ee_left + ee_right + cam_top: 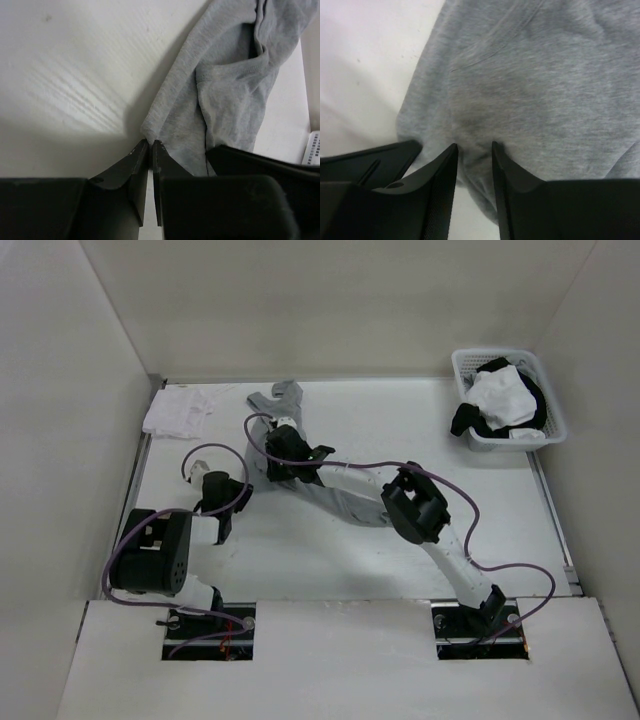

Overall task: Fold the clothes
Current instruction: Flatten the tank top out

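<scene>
- In the top view the clothes lie mid-bench as a grey strip. The long axis runs on a diagonal from upper centre down toward the middle right of the frame.
- The left jaws sit at the strip's left edge. In the left wrist view they are closed to a thin slit right on a hem corner and seem to nip it. The rest of the fabric spreads up and to the right of them.
- The right jaws stand part open on the body of the cloth, astride a small pucker. No firm pinch shows there.
- The right arm reaches along the strip and covers its middle. The left arm comes in from the lower left, so each arm has its own hold point.
- Judgement: the fold likely turns on carrying the left edge across the long axis, toward the right of the frame.
- The bench is smooth and white, with bare surface right of and below the strip. Walls close in three sides.
- The basket sits well apart at upper right. A white cloth lies near the strip's upper end.
</scene>
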You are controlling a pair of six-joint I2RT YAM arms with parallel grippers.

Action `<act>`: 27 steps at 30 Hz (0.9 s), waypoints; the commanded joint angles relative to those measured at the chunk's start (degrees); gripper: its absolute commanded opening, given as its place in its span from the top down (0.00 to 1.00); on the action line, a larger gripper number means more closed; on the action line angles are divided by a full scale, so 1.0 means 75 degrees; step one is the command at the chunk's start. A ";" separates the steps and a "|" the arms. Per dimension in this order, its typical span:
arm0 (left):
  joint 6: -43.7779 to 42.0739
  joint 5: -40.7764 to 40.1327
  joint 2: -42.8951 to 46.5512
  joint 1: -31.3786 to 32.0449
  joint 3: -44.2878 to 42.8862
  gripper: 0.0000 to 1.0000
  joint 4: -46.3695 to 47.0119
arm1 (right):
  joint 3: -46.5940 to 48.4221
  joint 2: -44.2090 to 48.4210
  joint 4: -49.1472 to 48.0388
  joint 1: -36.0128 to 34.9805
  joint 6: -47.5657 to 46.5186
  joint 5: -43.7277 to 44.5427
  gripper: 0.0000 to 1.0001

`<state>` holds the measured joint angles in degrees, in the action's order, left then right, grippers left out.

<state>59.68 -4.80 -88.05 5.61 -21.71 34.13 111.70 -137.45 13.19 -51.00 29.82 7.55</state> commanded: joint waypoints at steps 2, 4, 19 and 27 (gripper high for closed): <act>-0.0070 0.0218 0.0770 0.0055 0.0422 0.94 -0.0050 | 0.0247 0.0092 0.0397 0.0021 0.0102 0.0130 0.72; -0.0176 0.0218 0.1005 0.0055 0.0446 0.94 -0.0202 | 0.0084 0.0220 0.0316 0.0021 0.0230 0.0223 0.87; -0.0890 -0.0063 0.4413 0.0933 -0.0526 0.95 -0.2451 | -0.4906 0.6426 -0.2145 0.0033 -0.0097 0.1114 0.96; -0.1675 -0.1011 0.7319 0.2093 -0.1861 0.95 -0.5215 | -0.5589 1.0436 -0.1221 -0.0283 -0.0636 0.1161 0.95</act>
<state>50.70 -8.21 -38.24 19.31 -30.94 3.88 70.00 -65.28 2.92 -51.70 27.66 15.44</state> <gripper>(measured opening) 0.061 0.045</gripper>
